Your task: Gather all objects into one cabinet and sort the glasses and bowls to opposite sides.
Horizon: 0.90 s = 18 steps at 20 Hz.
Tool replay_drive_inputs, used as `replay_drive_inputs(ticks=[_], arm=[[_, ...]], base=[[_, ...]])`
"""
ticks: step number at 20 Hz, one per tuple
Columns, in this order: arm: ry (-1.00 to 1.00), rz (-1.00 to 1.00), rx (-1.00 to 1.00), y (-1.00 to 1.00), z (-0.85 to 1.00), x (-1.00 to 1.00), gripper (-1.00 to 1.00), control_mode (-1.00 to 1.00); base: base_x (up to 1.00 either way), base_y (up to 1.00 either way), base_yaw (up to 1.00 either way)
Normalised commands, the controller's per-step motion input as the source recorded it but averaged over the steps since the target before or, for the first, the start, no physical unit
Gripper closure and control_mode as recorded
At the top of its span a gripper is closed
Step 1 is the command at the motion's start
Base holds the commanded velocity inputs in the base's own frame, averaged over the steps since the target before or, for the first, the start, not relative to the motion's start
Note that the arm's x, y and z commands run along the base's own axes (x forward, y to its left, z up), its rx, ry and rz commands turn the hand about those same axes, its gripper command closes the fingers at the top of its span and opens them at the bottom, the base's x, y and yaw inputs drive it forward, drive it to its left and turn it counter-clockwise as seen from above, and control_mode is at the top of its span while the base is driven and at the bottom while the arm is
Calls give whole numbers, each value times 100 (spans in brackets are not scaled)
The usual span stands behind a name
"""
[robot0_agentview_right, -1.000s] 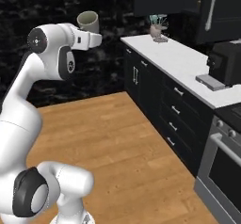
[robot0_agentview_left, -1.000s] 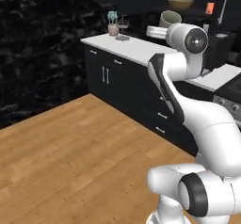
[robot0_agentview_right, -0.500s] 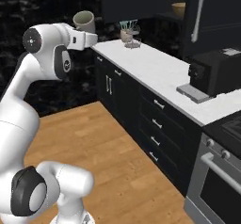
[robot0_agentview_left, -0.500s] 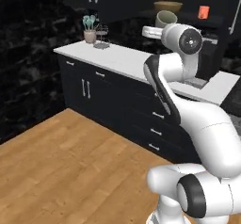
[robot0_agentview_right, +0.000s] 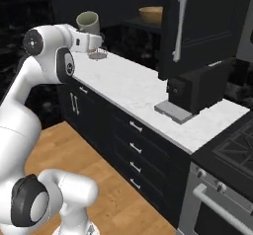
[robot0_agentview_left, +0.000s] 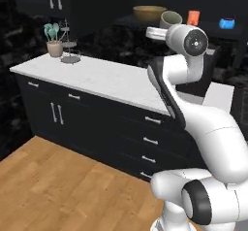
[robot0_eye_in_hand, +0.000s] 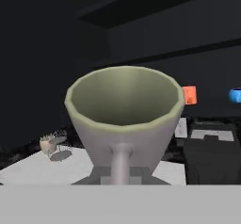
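The end effector (robot0_eye_in_hand: 121, 173) is closed on the grey mug (robot0_eye_in_hand: 124, 117), and it grips the mug low, by the handle side, so the mouth stays up and the mug leans back toward the arm while it is carried. In the left base view the grey mug (robot0_agentview_left: 170, 19) is high in the air, above the tabletop (robot0_agentview_left: 106, 77) and near the level of the cabinet shelf (robot0_agentview_left: 145, 23). I think the arm holds it so high because the mug must go in over the shelf edge and not hit it.

The inside of the grey mug looks empty; only its pale green wall is visible.

The wooden bowl (robot0_agentview_left: 149, 13) sits on the shelf, on the left part of it, and nothing is seen in it from here. The orange mug (robot0_agentview_left: 193, 17) is on the same shelf further right, and the small blue vessel (robot0_agentview_left: 226, 23) is at the far right, well apart from the bowl. In the hand view the orange mug (robot0_eye_in_hand: 189, 95) and the blue vessel (robot0_eye_in_hand: 235, 95) appear behind the grey mug, on the right.

The cabinet door (robot0_agentview_right: 205, 26) with its long silver handle (robot0_agentview_right: 179, 25) stands open above the tabletop, so the way to the shelf is free. By my judgement the grey mug should go to the right side, beside the orange mug, away from the bowl.

A small plant pot (robot0_agentview_left: 54, 46) and a black machine (robot0_agentview_right: 197, 90) stand on the tabletop.
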Motion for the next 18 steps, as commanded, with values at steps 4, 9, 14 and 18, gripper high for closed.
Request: replay_drive_inputs(ticks=[4,9,14,18], arm=[[0,0,0,0,0,0,100,100],[0,0,0,0,0,0,100,100],[0,0,0,0,0,0,100,100],[0,0,0,0,0,0,100,100]], base=[[98,0,-36],[78,0,-35],[36,20,-38],[13,17,-50]])
